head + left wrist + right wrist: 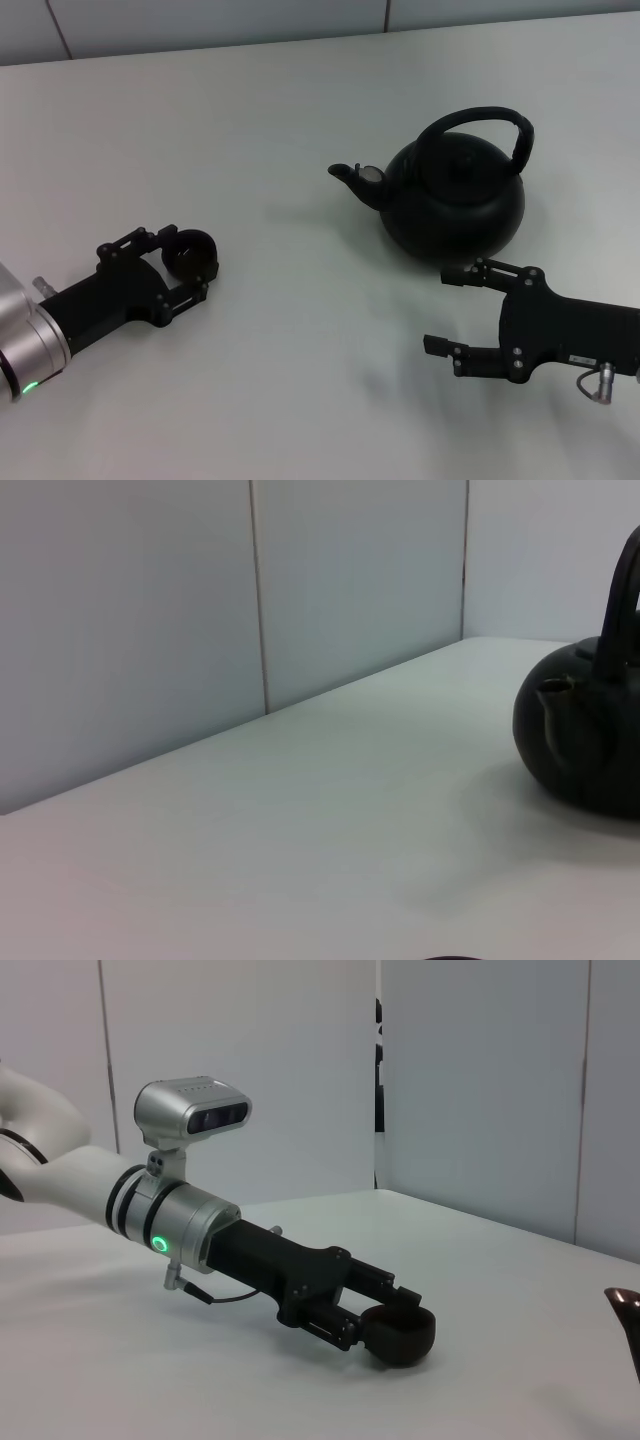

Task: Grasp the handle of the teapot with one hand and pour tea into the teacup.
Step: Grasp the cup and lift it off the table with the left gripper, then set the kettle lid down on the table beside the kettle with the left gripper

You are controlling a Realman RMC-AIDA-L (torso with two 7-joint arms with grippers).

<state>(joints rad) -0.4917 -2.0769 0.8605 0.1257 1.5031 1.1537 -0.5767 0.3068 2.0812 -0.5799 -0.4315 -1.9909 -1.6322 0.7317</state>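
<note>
The right gripper (448,312) lies low over the white table (280,130) at the near right, its two black screw-studded fingers spread apart and empty, the upper fingertip just short of the teapot's base. The left gripper (190,262) sits at the near left on a silver-grey wrist showing a green light; its fingers are closing around the teacup (190,253), a small, round, matte black bowl without handle. The right wrist view confirms this, the fingers (385,1285) bracketing the cup (398,1335) where it rests on the table surface. Whether the cup holds anything cannot be told. Farther back, right of centre, stands the teapot (455,200), upright and well apart from the cup: a squat, round, matte black body with a short spout (350,176) pointing toward the robot's left, its tip silvery. The handle (485,125), a thick black hoop with a wrapped look, arches over the lid, untouched. The lid is on, so the contents are hidden. Pale wall panels (240,590) close off the table's far edge.
</note>
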